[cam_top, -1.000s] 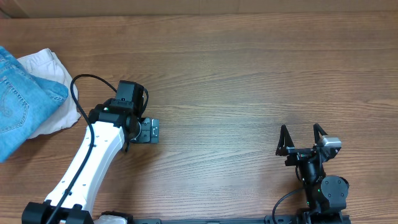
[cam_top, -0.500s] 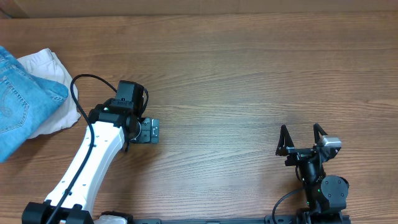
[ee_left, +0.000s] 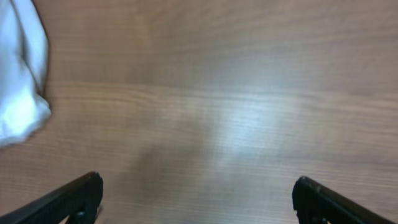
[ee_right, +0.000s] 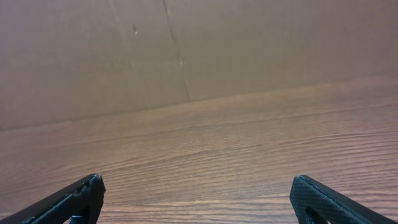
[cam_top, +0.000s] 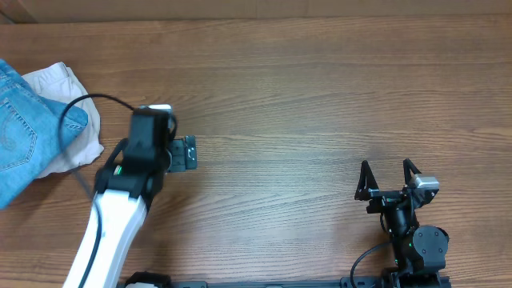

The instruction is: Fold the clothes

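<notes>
Left pincer (ee_left: pixel 198 193) shifts left toward the jeans (cam_top: pixel 16 144), released, empty; right pincer (cam_top: pixel 389 178) parked, released. Folding not started, likely reaching first.

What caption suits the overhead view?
Left gripper open near jeans draped over a white garment; right gripper open, far side.

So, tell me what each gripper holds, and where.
Nothing. Left gripper and right gripper are both open and empty; the jeans lie untouched.

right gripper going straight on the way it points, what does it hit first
Bare table lies ahead of the right gripper; the first thing met is likely the brown board behind the far edge.
</notes>
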